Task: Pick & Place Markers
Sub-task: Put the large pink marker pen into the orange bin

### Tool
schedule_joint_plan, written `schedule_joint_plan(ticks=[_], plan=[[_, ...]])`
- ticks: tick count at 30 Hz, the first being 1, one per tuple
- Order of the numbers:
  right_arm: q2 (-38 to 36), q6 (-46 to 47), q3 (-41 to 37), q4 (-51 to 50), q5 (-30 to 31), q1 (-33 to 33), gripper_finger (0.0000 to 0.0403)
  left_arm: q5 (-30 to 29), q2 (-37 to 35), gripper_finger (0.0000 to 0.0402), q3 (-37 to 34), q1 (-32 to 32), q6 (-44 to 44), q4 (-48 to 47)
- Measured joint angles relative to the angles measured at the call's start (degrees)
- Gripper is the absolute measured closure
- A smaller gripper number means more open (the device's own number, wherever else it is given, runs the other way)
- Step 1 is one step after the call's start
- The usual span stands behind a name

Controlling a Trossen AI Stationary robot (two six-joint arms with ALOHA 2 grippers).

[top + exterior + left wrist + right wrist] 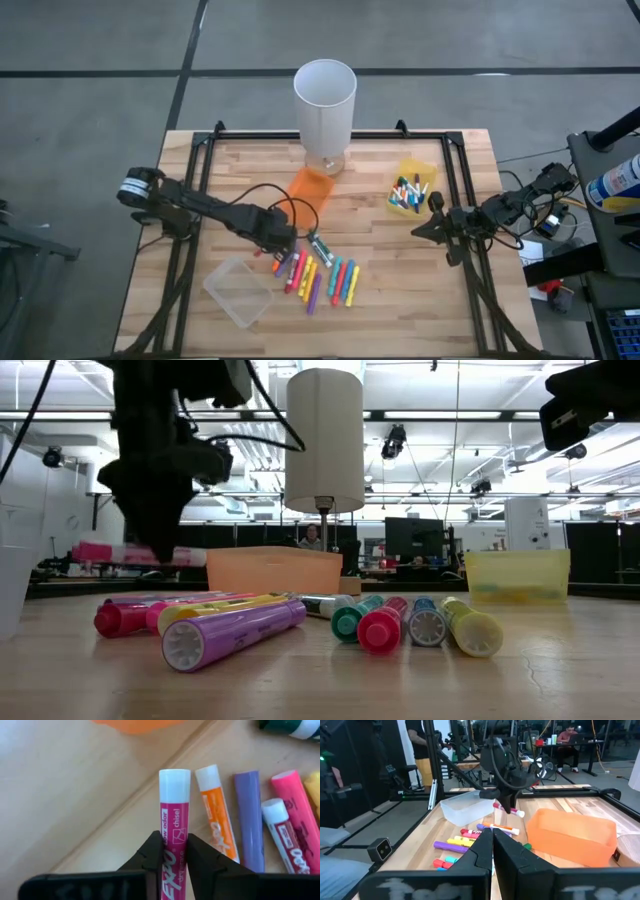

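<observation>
One pink, white-capped chisel marker (174,815) sits clamped in the left gripper (174,851), lifted near the translucent orange plastic bin (311,187); only the wrist view shows its lettering. Right gripper (493,851) seems fully closed, empty.

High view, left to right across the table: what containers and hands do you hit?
Clear bin → left hand, shut on a pink marker → orange bin → white cylinder → yellow bin holding markers → right hand, shut and empty.
</observation>
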Motion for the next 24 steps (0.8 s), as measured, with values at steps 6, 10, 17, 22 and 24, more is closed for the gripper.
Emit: schedule_joint_plan(ticks=[6, 10, 17, 22, 24], plan=[[0.00, 0.00, 0.00, 0.00, 0.00, -0.04, 0.0394, -4.79, -0.06, 0.0340, 6.33, 0.83, 5.13, -2.35], [0.00, 0.00, 0.00, 0.00, 0.00, -0.02, 0.0394, -8.09, -0.06, 0.0339, 10.78, 3.57, 9.64, -2.51], [0.02, 0.00, 0.00, 0.00, 0.00, -0.02, 0.0394, -11.44, -0.06, 0.0338, 16.02, 9.50, 16.61, -1.13], [0.01, 0.00, 0.00, 0.00, 0.01, -0.02, 0.0394, -11.45, -0.06, 0.0338, 15.18, 14.43, 19.93, 1.84], [0.03, 0.01, 0.00, 0.00, 0.00, -0.02, 0.0394, -10.94, 0.03, 0.0338, 14.39, 15.91, 20.65, 2.75]])
